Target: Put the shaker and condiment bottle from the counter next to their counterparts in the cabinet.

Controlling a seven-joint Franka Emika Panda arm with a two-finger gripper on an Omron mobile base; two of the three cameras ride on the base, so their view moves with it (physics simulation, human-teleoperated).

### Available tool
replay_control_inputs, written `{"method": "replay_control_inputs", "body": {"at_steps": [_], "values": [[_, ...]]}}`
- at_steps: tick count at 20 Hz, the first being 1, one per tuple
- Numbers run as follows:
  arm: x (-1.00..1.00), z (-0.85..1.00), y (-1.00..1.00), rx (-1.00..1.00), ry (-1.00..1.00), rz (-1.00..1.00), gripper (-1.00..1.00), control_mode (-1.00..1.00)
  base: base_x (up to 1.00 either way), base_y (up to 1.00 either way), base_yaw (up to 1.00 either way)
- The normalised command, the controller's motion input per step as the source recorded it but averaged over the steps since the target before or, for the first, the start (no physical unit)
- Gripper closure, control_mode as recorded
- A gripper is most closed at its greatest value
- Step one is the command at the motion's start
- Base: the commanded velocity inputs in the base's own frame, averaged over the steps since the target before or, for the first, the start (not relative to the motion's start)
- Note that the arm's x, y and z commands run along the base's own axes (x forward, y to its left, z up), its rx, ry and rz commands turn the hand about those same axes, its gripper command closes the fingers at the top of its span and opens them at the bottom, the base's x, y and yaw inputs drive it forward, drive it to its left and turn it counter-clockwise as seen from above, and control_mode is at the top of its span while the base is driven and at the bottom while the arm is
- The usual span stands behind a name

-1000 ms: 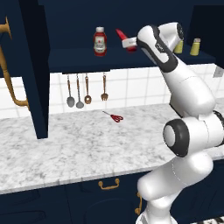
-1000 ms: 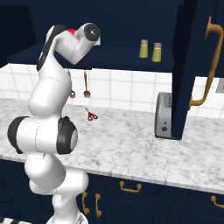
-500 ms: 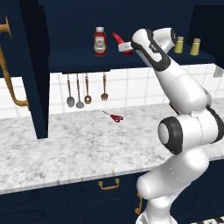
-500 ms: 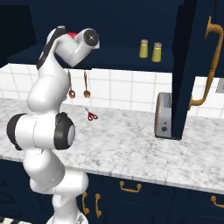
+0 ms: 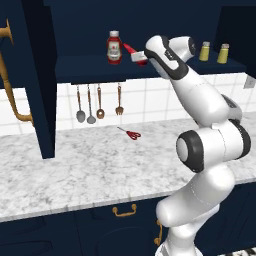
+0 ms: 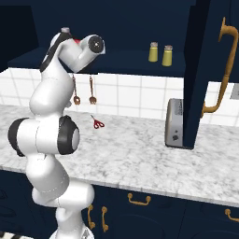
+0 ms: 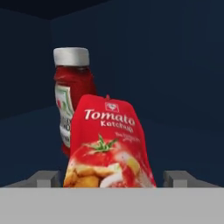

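It was a kitchen: marble counter [image 5: 75,170], white tiled wall [image 5: 150,100], ladles and a fork [image 5: 119,100] hung beneath navy cabinets [image 5: 150,67], a toaster [image 6: 175,123], ketchup [image 5: 115,47] shelved.

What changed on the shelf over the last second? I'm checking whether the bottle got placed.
The gripper carried the flat red bottle left along the shelf toward the ketchup bottle, and its jaws now stand apart either side. The two shakers and scissors stayed put.

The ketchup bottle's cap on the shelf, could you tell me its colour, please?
The ketchup bottle has a pale grey-white cap, clearest in the hand view.
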Motion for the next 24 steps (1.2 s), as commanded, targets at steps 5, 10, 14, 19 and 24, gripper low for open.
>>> {"method": "replay_control_inputs", "body": {"at_steps": [5,10,14,19,24], "values": [[0.00,0.09,0.00,0.00,-0.05,0.00,-1.00,-1.00,0.00,0.00,0.00],[-0.05,0.28,-0.06,0.00,-0.07,0.00,-1.00,-1.00,0.00,0.00,0.00],[-0.23,0.31,-0.09,0.00,-0.07,0.00,-1.00,-1.00,0.00,0.00,0.00],[-0.85,0.01,-0.07,0.00,-0.11,0.00,-1.00,-1.00,0.00,0.00,0.00],[-1.00,-0.18,0.00,0.00,-0.24,0.00,-1.00,-1.00,0.00,0.00,0.00]]}}
